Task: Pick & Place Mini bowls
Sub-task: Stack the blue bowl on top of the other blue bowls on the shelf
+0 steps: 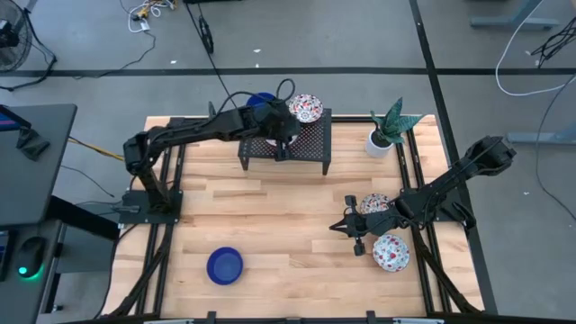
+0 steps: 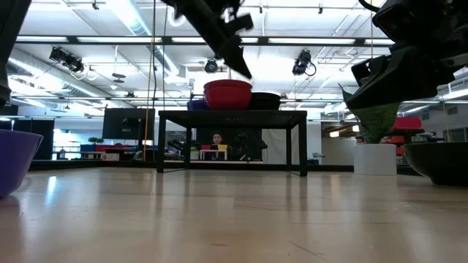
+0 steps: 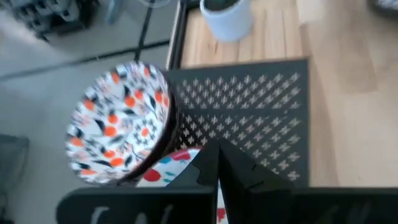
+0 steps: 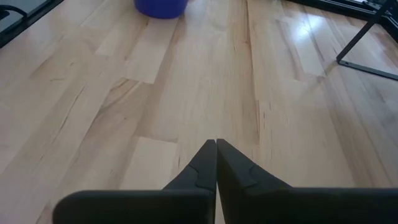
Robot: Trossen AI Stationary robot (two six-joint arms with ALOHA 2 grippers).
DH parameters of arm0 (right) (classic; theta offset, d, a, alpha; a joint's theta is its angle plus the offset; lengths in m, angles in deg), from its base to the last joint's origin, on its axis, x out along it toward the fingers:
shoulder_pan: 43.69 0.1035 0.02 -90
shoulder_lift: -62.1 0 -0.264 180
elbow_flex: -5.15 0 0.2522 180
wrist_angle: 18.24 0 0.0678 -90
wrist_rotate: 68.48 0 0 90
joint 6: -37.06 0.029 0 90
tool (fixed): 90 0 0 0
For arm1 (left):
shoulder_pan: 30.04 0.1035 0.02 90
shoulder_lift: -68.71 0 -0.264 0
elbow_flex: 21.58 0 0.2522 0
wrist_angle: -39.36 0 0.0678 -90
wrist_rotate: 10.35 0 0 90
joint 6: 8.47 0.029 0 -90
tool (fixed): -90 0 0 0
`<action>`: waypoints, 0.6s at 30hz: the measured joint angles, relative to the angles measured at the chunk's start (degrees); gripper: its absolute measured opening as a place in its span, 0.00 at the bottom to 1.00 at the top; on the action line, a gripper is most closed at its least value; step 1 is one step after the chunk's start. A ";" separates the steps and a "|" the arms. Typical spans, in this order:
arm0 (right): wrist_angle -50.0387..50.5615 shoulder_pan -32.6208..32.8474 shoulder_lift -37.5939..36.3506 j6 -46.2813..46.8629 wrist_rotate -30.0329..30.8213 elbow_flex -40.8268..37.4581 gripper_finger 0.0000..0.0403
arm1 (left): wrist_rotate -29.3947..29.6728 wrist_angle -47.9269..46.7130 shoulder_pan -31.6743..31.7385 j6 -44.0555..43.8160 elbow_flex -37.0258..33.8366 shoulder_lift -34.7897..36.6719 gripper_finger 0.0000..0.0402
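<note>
High view: the bench (image 1: 270,202) carries a black rack (image 1: 310,144) on which bowls are being collected, a floral bowl (image 1: 305,108) already there. The left arm is stretched over the rack, its jaws shut and empty. The right gripper (image 1: 346,227) is held low beside two floral bowls (image 1: 391,251), jaws pressed together. A blue bowl (image 1: 224,265) lies apart.

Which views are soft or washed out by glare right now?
Left wrist view: the floral bowl on the black rack is blurred. Low view: bright ceiling lights turn the arms into silhouettes, and the near table is soft. Right wrist view: glare streaks the wood near the black rail.
</note>
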 joint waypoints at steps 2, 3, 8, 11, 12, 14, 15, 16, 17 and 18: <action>0.02 -0.02 0.00 0.00 0.00 0.00 0.02 | 1.42 -0.90 -2.02 0.02 0.03 2.12 0.02; 0.04 -0.02 0.00 0.00 0.00 0.00 0.02 | 1.89 -1.71 -3.25 -0.01 0.10 3.16 0.02; 0.38 -0.02 0.00 0.22 0.00 0.00 0.02 | 2.01 -11.58 -11.84 -3.52 0.11 7.79 0.01; 0.40 0.00 0.00 0.22 0.00 0.00 0.02 | 0.79 -21.03 -18.26 -9.41 0.11 8.42 0.02; 0.35 0.00 0.00 0.22 0.00 0.00 0.02 | 0.39 -24.39 -20.61 -12.04 0.11 8.28 0.02; 0.36 0.00 0.00 0.22 0.00 0.00 0.02 | 0.21 -30.90 -25.33 -17.95 0.04 7.81 0.02; 0.34 -0.01 0.00 0.22 0.00 0.00 0.02 | 0.23 -32.81 -27.83 -21.07 0.04 7.51 0.02; 0.16 -0.02 0.02 0.19 0.00 0.00 0.02 | 0.22 -34.65 -30.31 -24.09 0.04 7.19 0.01; -0.06 -0.02 0.02 -0.02 0.00 0.00 0.02 | 0.23 -36.20 -32.65 -27.04 0.04 6.75 0.01; -0.15 -0.08 0.02 -0.66 0.00 0.00 0.02 | 0.23 -36.56 -34.97 -29.85 0.02 6.47 0.01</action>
